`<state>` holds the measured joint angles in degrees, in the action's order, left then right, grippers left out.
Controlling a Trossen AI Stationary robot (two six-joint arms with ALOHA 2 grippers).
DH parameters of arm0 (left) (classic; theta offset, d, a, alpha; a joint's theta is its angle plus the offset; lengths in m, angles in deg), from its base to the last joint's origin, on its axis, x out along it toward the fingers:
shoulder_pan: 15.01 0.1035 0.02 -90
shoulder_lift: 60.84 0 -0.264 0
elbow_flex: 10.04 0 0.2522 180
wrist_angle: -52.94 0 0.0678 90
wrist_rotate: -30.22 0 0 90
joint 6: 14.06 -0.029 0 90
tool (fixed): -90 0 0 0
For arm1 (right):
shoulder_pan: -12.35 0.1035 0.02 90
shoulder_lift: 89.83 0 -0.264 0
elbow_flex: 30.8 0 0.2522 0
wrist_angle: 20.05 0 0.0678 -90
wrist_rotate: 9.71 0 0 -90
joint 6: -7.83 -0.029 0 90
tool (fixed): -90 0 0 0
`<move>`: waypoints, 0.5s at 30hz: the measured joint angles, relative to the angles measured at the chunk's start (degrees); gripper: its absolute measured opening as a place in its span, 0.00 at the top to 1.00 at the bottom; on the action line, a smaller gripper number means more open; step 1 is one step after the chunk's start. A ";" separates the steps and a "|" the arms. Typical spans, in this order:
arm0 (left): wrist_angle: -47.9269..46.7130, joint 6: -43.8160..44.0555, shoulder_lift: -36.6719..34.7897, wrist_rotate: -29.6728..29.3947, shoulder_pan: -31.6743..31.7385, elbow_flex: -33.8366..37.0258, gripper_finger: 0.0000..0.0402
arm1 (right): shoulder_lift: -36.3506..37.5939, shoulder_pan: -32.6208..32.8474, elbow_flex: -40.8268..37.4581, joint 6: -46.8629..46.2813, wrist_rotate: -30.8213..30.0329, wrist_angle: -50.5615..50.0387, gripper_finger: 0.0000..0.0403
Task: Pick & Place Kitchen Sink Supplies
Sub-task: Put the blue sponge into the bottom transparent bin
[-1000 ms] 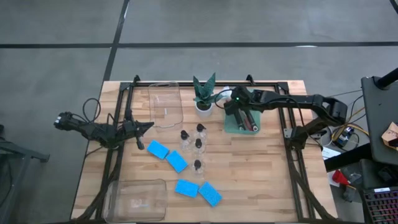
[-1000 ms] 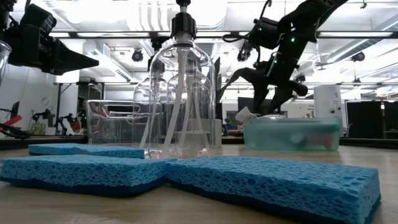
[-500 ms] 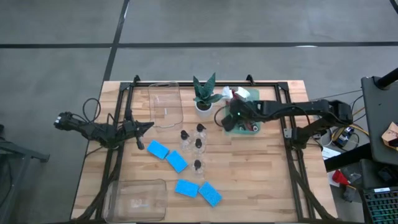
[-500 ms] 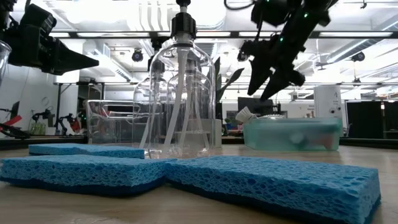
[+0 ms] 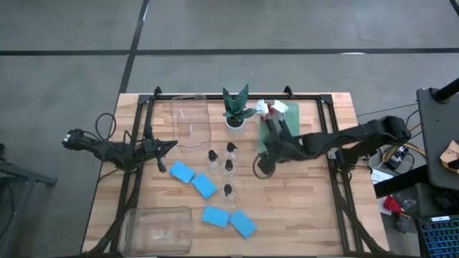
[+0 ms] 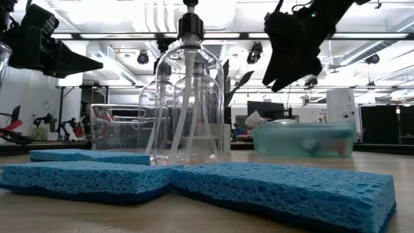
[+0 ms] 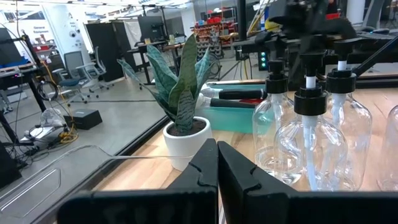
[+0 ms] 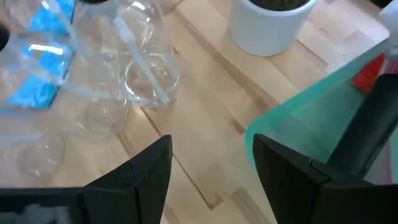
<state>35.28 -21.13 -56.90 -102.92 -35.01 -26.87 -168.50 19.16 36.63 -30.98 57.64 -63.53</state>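
Several small clear bottles with black caps stand in the middle of the table. Several blue sponges lie flat toward the near edge. Dish brushes, red and black with white heads, lie in a green tray at the far right. My right gripper hangs open above the bare wood between the tray's near edge and the bottles, holding nothing. My left gripper waits shut at the left, level above the table.
A green plant in a white pot stands at the far middle, next to the green tray. One clear plastic tray lies at the far left of the plant, another at the near left corner. Bare wood lies at the near right.
My right gripper has swung from above the green tray toward the table's near edge and left, toward the bottles, rolling as it went. It holds nothing. The left arm has kept still.
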 joint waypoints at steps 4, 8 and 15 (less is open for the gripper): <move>0.00 0.00 0.00 0.00 0.00 0.00 1.00 | 0.87 3.10 -0.04 0.10 -2.25 -2.21 0.48; 0.00 -0.02 0.00 0.00 0.00 0.00 1.00 | 1.13 5.68 -0.17 1.57 -3.67 -3.14 0.51; 0.00 -0.02 0.00 0.00 0.01 0.00 1.00 | 1.36 9.51 -0.24 3.28 -4.37 -3.63 0.59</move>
<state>35.28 -21.15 -56.90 -102.92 -35.01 -26.87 -167.15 28.66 36.39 -27.70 53.27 -67.15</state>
